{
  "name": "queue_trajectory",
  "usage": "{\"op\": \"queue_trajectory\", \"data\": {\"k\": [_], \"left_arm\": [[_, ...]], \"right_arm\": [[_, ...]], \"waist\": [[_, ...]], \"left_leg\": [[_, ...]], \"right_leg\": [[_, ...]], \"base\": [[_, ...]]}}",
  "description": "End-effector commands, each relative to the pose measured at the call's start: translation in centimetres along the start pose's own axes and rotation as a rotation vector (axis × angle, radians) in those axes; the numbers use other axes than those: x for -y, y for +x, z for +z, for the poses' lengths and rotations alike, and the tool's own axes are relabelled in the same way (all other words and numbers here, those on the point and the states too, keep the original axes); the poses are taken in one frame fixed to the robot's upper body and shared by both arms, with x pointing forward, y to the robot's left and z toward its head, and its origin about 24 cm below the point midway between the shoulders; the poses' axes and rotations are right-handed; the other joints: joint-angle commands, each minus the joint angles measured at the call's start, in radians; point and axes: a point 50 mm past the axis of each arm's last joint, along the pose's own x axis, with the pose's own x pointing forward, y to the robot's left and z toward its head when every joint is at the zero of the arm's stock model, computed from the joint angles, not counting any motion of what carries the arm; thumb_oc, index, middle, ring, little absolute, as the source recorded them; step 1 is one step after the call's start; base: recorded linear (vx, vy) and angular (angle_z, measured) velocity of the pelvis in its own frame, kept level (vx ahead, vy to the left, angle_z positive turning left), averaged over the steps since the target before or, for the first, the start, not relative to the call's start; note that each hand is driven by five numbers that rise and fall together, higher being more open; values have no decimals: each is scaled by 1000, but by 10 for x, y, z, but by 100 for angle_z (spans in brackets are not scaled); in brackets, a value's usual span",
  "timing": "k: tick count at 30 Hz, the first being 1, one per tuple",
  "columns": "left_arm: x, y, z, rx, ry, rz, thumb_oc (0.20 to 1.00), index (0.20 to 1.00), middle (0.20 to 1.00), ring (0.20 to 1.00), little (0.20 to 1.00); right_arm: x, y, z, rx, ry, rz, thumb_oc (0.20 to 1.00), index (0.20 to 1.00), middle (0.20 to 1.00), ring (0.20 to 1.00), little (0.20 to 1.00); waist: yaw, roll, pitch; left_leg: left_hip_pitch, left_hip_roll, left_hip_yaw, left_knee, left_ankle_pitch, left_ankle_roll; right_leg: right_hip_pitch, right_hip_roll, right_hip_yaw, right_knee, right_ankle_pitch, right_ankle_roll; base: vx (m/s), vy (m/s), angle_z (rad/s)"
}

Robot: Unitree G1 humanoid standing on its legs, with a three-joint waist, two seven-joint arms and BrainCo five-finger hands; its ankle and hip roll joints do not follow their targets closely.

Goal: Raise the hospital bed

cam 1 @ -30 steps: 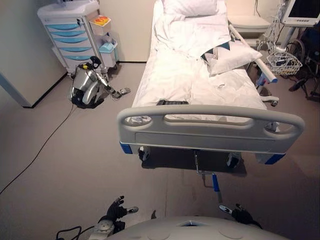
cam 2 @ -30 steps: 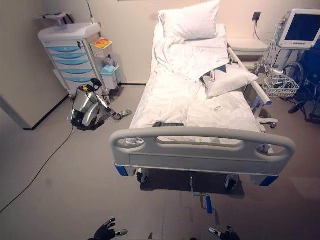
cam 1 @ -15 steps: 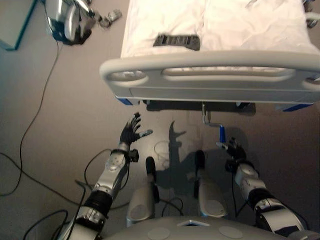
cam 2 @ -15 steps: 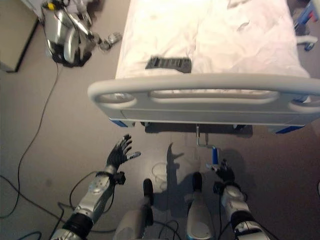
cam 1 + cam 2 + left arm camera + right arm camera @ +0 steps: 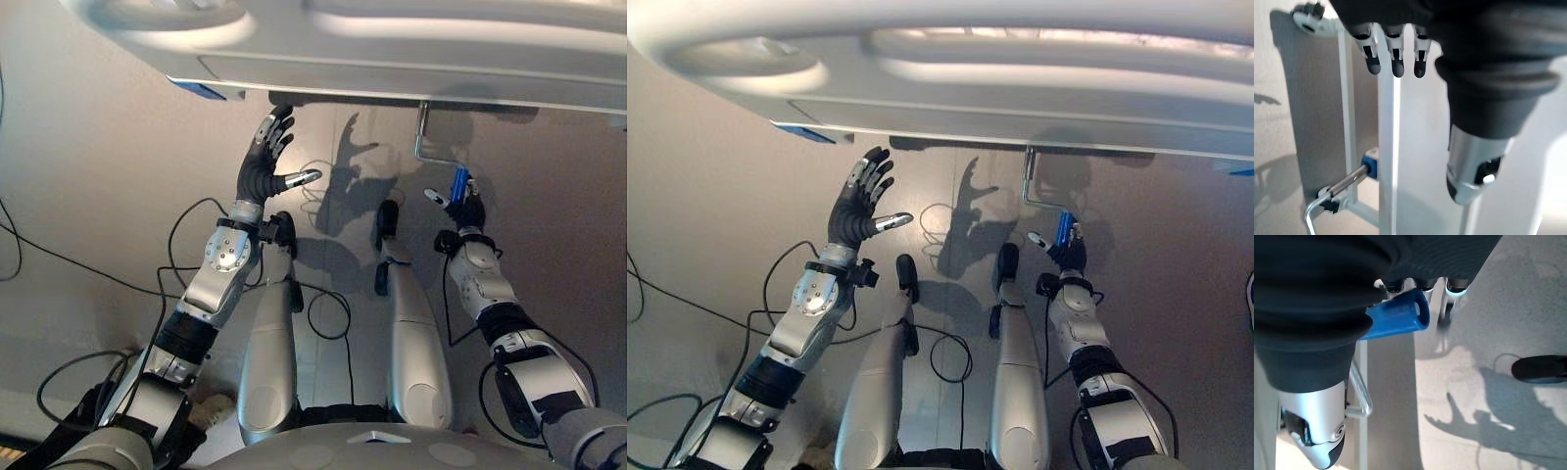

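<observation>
Blue plastic of the crank handle (image 5: pixel 1396 319) now lies inside the right hand (image 5: pixel 465 208); half a second ago that hand was just short of it. The camera has tipped further down since then, so the grey footboard (image 5: pixel 392 49) of the hospital bed runs along the far edge and the mattress has left view. The crank's metal rod (image 5: pixel 419 132) hangs from under the footboard, just beyond the right hand's fingertips. In the right wrist view the fingers (image 5: pixel 1420 284) are spread beyond the handle with the thumb (image 5: pixel 1320 435) apart on the other side, so the hand is still open around it. The left hand (image 5: pixel 857 211) is raised near the footboard's left corner, fingers spread, thumb out sideways, touching nothing, higher than before.
</observation>
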Motion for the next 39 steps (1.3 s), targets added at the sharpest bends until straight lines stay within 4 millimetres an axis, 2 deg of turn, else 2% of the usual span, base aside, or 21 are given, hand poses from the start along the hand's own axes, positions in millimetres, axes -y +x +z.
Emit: {"op": "queue_trajectory", "data": {"k": [1, 5, 11, 22, 26, 27, 28, 39], "left_arm": [[3, 1, 53, 256, 0, -35, 1000, 1000, 1000, 1000, 1000], [10, 3, 67, 315, -46, -45, 1000, 1000, 1000, 1000, 1000], [17, 5, 83, 381, -79, -55, 1000, 1000, 1000, 1000, 1000], [17, 7, 93, 415, -106, -46, 1000, 1000, 1000, 1000, 1000], [16, 6, 93, 416, -99, -42, 1000, 1000, 1000, 1000, 1000], [16, 6, 93, 416, -99, -42, 1000, 1000, 1000, 1000, 1000], [16, 6, 94, 417, -98, -43, 1000, 1000, 1000, 1000, 1000], [17, 5, 95, 415, -125, -55, 1000, 1000, 1000, 1000, 1000]], "right_arm": [[-12, 2, 30, 143, 90, 11, 1000, 1000, 1000, 1000, 1000], [-17, 6, 40, 166, 104, 13, 1000, 1000, 1000, 1000, 1000], [-22, 11, 45, 148, 145, 16, 1000, 1000, 1000, 1000, 1000], [-37, 16, 61, 160, 211, 103, 1000, 1000, 1000, 1000, 1000], [-37, 16, 61, 152, 234, 125, 432, 432, 432, 432, 432], [-37, 16, 61, 152, 234, 125, 360, 360, 360, 360, 360], [-37, 17, 62, 154, 235, 127, 200, 200, 200, 200, 200], [-41, 23, 57, 72, 236, 198, 200, 200, 200, 200, 200]], "waist": [[-12, -31, -21], [-11, -32, -21], [-6, -34, -21], [-10, -56, -21], [-11, -62, -21], [-11, -62, -21], [-11, -63, -21], [-7, -68, -21]], "left_leg": [[-91, -36, -11, 111, -55, 16], [-152, -42, -10, 142, -72, 22], [-202, -46, -1, 155, -80, 24], [-242, -47, 8, 156, -84, 23], [-242, -46, 12, 155, -85, 23], [-242, -46, 12, 155, -85, 23], [-244, -46, 13, 157, -86, 24], [-244, -49, 13, 151, -85, 23]], "right_leg": [[-18, 0, 10, -67, 46, 74], [-70, -3, 16, -55, 43, 72], [-121, -2, 23, -53, 48, 70], [-155, 2, 25, -74, 55, 67], [-157, 1, 25, -78, 57, 68], [-157, 2, 25, -78, 57, 68], [-159, 2, 25, -77, 57, 67], [-156, 4, 22, -92, 63, 68]], "base": [[0, 0, 0], [9, 7, 0], [6, 4, 0], [0, 0, 0], [0, 0, 0], [0, 0, 0], [0, 0, 0], [0, 0, 0]]}}
